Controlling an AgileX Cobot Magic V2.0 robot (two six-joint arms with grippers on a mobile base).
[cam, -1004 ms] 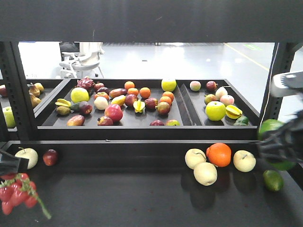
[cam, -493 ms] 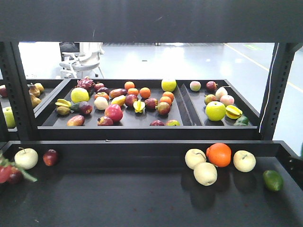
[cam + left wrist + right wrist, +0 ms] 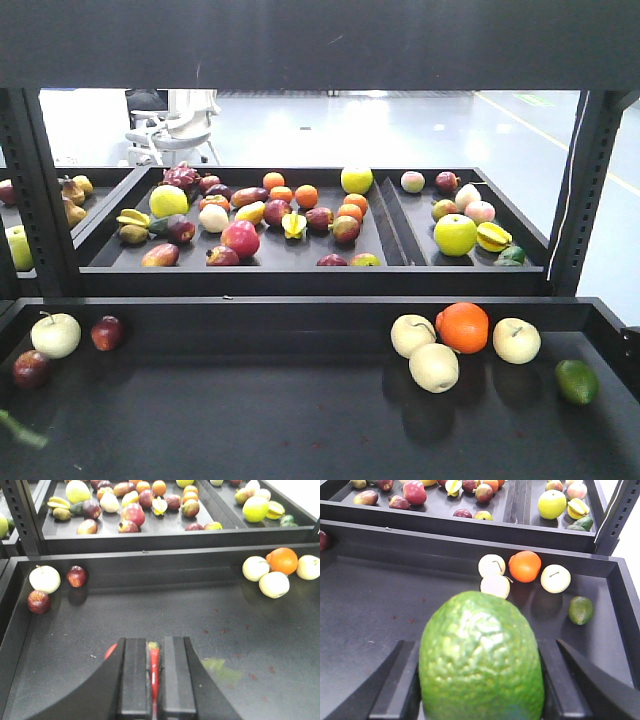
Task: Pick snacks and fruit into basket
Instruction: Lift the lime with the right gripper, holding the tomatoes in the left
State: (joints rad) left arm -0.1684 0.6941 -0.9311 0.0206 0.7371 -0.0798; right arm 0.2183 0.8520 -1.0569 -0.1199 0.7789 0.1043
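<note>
Right wrist view: right gripper [image 3: 480, 690], fingers spread wide around a large bumpy green fruit [image 3: 481, 655] filling lower centre; a rounded, loosely seated load could roll out in transit. Left gripper [image 3: 152, 680], bottom centre, nearly closed on a thin red item [image 3: 154, 667]. Basket unseen; orange [image 3: 524, 566], pale apples [image 3: 491, 565], green lime [image 3: 581, 610] remain upper right on the dark shelf [image 3: 380, 605].

You see a bumpy green avocado [image 3: 481, 660] upright, filling the right wrist view. An orange [image 3: 462, 327] touches three pale apples [image 3: 433, 366] on the lower shelf [image 3: 250, 420]; a lime [image 3: 577, 381] lies apart, right.
</note>
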